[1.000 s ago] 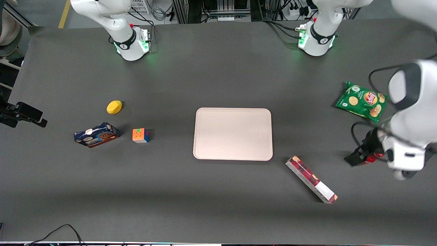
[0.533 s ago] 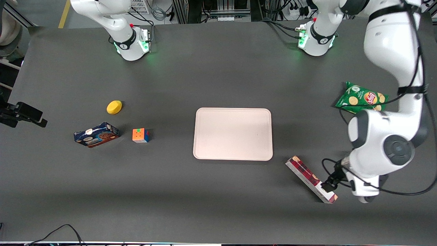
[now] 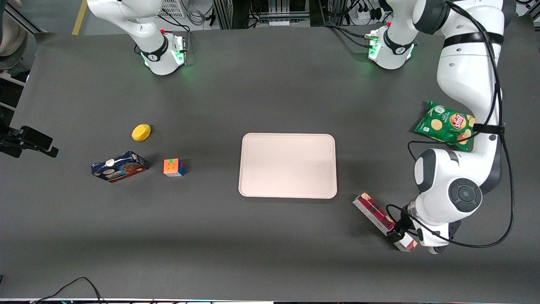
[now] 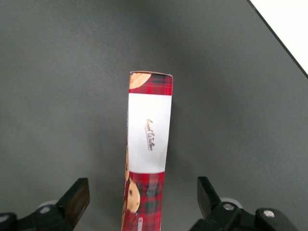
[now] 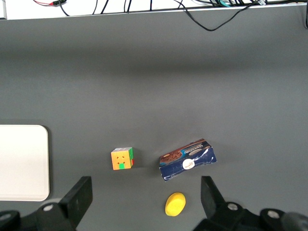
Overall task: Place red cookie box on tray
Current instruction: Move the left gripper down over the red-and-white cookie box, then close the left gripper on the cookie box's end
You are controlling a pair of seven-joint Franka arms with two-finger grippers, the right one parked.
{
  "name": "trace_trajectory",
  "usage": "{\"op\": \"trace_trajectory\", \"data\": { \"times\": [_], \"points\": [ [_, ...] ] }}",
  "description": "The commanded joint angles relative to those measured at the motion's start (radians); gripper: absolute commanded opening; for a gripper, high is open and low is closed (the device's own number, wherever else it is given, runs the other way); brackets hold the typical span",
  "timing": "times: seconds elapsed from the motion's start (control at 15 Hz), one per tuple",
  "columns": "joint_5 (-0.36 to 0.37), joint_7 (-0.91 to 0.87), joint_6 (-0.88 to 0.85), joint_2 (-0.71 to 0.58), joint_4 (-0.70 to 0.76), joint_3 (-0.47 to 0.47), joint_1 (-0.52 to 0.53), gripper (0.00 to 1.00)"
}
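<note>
plaid red cookie box [image 4: 148,144], white panel up, lies below the gripper [image 4: 142,202]'s wide jaws.

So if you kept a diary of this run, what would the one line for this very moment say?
stage: reaching | tool: open, fingers still above red cookie box, not gripping | box: flat on table, near tray corner | tray: nothing on it

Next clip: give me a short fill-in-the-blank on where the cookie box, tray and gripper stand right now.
1. The red cookie box lies on the ____, not on the tray.
2. The gripper has its fingers ____, still above the box.
3. The tray holds ____ items.

Missing words: table; open; no
</note>
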Motion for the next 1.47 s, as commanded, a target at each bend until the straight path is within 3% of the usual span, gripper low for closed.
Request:
{"op": "trace_trajectory", "data": {
  "times": [0.0, 0.27, 0.33, 0.6, 0.73, 0.87, 1.0, 1.2, 1.4],
  "points": [
    [0.004, -0.023, 0.033, 0.048, 0.036, 0.013, -0.014, 1.0],
    [0.006, -0.023, 0.08, 0.076, 0.024, 0.013, -0.014, 1.0],
    [0.006, -0.021, 0.086, 0.078, 0.02, 0.013, -0.014, 0.96],
    [0.007, -0.01, 0.111, 0.099, 0.019, 0.013, -0.014, 0.46],
    [0.006, -0.009, 0.111, 0.099, 0.019, 0.013, -0.014, 0.36],
    [-0.002, -0.007, 0.108, 0.098, 0.02, 0.012, -0.012, 0.17],
    [-0.003, 0.009, 0.099, 0.088, 0.02, 0.012, -0.012, 0.12],
    [-0.006, 0.17, 0.059, 0.018, 0.011, 0.012, -0.005, 0.0],
    [-0.006, 0.339, -0.088, -0.106, 0.011, 0.012, -0.005, 0.0]
  ]
}}
